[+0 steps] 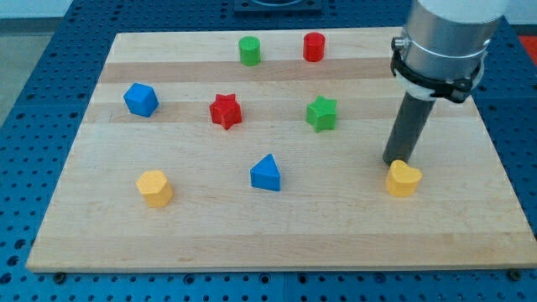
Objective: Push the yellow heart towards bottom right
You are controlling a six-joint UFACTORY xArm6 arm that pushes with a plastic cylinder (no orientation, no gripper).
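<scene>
We see a light wooden surface [277,243], made of several planks joined side by side, with the grain running from the view's left to the view's right. Under it and around it lies a blue metal base [25,92] with regular rows of small holes. At the view's top, a dark part [273,7] shows behind the board, too cut off to identify. The light is even and soft, with only short shadows.

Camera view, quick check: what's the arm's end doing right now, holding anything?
My tip: a bare rod, holding nothing; it sits at the yellow heart, on its upper-left edge in the view, apparently touching.
</scene>
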